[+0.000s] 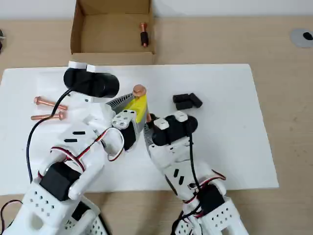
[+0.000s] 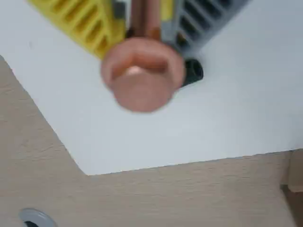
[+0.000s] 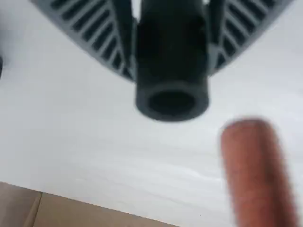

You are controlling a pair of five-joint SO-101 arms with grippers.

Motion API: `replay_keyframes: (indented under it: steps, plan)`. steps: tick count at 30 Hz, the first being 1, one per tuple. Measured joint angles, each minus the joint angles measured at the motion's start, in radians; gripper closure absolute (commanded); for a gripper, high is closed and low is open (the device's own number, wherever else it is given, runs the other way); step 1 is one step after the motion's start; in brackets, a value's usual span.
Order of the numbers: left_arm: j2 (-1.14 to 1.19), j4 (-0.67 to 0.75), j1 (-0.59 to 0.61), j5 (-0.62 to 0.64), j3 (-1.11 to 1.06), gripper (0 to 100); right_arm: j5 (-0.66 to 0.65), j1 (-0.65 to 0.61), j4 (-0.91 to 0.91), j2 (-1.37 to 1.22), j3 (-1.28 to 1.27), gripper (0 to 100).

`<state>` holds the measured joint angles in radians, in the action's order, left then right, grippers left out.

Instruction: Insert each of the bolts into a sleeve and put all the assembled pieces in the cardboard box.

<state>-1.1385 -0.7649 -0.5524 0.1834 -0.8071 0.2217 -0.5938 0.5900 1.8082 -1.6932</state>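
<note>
My left gripper (image 1: pixel 137 102), with one yellow and one grey finger, is shut on a copper bolt (image 2: pixel 142 75) whose round head (image 1: pixel 139 90) faces the box side. My right gripper (image 3: pixel 171 38) is shut on a black sleeve (image 3: pixel 172 71), its open bore facing outward. The shaft end of the held bolt (image 3: pixel 255 170) lies close beside the sleeve's mouth, outside it. The two grippers meet mid-mat, the right gripper (image 1: pixel 148 119) just beside the left. Two loose bolts (image 1: pixel 48 108) lie at the mat's left. Loose black sleeves (image 1: pixel 186 101) lie together to the right.
The cardboard box (image 1: pixel 76 30) stands open beyond the white mat's (image 1: pixel 230 147) far edge, with one assembled bolt and sleeve (image 1: pixel 144 35) inside. Bare wooden table (image 1: pixel 283 98) surrounds the mat. A grey round fitting (image 1: pixel 301 37) sits at the far right.
</note>
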Motion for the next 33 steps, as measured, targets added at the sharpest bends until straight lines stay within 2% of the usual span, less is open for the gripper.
replay_keyframes:
  steps: [8, 33]
  plan:
    - [-0.003, 0.026, -0.040, 0.000, -0.089, 99, 0.002, 0.000, 0.000, 0.000, 0.000, 98.7]
    - [-0.029, 0.029, -0.040, -0.049, -0.081, 99, 0.002, 0.000, 0.000, 0.000, 0.000, 98.7]
